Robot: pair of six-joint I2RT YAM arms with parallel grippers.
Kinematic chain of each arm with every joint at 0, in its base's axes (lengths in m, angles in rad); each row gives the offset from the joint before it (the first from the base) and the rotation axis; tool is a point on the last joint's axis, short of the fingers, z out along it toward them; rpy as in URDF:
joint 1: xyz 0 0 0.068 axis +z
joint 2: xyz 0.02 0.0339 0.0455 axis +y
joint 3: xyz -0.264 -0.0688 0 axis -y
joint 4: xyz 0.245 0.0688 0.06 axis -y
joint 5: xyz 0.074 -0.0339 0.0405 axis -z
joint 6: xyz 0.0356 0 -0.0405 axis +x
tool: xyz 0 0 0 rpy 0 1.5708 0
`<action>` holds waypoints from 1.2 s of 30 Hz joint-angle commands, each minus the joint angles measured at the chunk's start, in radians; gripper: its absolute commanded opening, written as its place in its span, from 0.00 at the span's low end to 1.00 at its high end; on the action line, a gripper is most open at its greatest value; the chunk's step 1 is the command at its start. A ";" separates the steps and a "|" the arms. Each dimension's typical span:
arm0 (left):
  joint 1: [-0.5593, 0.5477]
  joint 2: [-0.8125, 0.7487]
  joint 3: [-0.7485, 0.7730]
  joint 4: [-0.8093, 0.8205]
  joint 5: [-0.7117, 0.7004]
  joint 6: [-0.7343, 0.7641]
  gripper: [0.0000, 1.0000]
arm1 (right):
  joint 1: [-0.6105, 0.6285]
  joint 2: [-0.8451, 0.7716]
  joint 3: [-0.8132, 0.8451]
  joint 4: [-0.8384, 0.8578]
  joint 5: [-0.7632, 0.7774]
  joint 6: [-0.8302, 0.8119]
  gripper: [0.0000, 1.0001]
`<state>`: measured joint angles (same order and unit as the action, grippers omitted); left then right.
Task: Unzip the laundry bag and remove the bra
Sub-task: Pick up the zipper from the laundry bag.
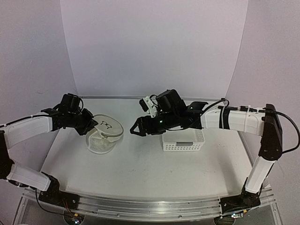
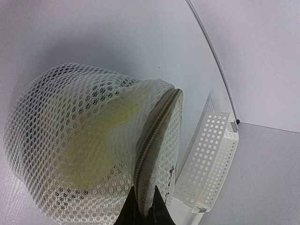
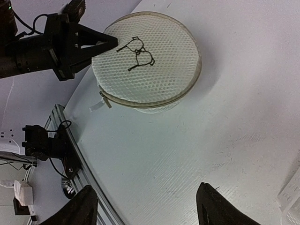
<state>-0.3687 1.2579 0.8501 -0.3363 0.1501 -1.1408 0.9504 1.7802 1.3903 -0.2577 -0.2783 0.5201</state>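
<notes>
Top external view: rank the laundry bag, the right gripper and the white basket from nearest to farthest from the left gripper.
1. laundry bag: touching, pinched at its left rim by the left gripper.
2. right gripper: open, hovering just right of the bag.
3. white basket: farthest to the right, beyond the right gripper.

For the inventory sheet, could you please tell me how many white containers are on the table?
2. The laundry bag sits left of centre, its rim pinched by the left gripper; the perforated basket lies right of centre, partly behind the right arm.
</notes>
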 commanded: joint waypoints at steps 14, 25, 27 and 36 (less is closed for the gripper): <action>-0.056 0.175 0.118 0.236 -0.020 -0.172 0.00 | 0.013 0.203 0.251 -0.004 -0.155 0.066 0.63; -0.093 0.196 0.119 0.267 0.018 -0.217 0.00 | 0.013 0.333 0.368 -0.008 -0.134 0.111 0.51; -0.098 0.198 0.118 0.269 0.023 -0.224 0.00 | 0.014 0.352 0.378 -0.008 -0.129 0.120 0.49; -0.124 0.211 0.123 0.272 0.035 -0.229 0.00 | 0.014 0.385 0.406 -0.008 -0.117 0.133 0.44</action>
<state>-0.4801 1.4620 0.9237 -0.1196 0.1638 -1.3594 0.9592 2.1643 1.7458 -0.2882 -0.4057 0.6430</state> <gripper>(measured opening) 0.037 0.449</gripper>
